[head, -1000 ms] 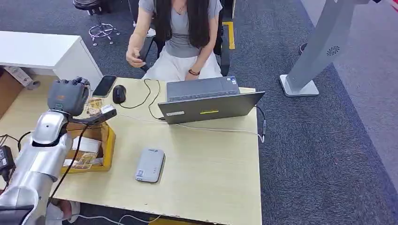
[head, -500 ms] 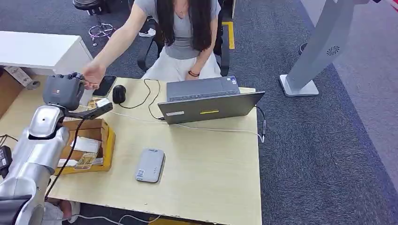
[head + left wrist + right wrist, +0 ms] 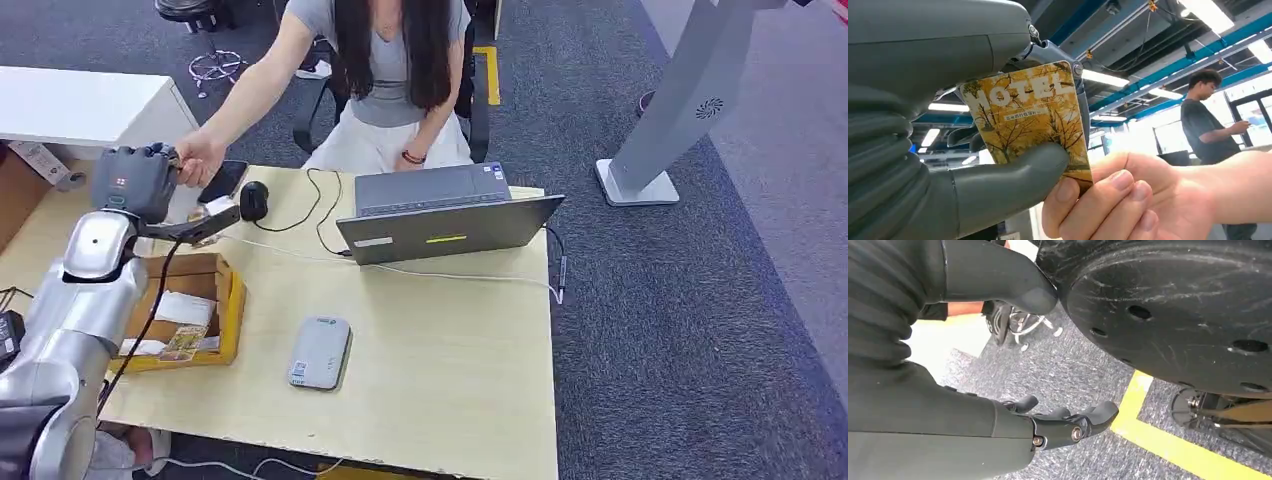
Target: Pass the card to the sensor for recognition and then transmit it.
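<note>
The card (image 3: 1028, 120), pinched between the thumb and dark fingers (image 3: 1075, 90) of the left hand (image 3: 135, 182) above the counter's (image 3: 440, 350) far left corner, has now been reached by the person's hand (image 3: 1113, 200), extended within the last second, so the handover appears under way. The right hand (image 3: 1068, 427) hangs with fingers loosely apart, holding nothing.

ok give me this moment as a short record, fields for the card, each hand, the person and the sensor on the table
card: yellow hotel card, pinched by the left hand
person: hand grasping the card's lower corner
right hand: holds nothing, fingers apart, above the carpet
sensor: grey reader flat on the table, nothing on it
box: yellow box near the left arm, cards inside
</note>
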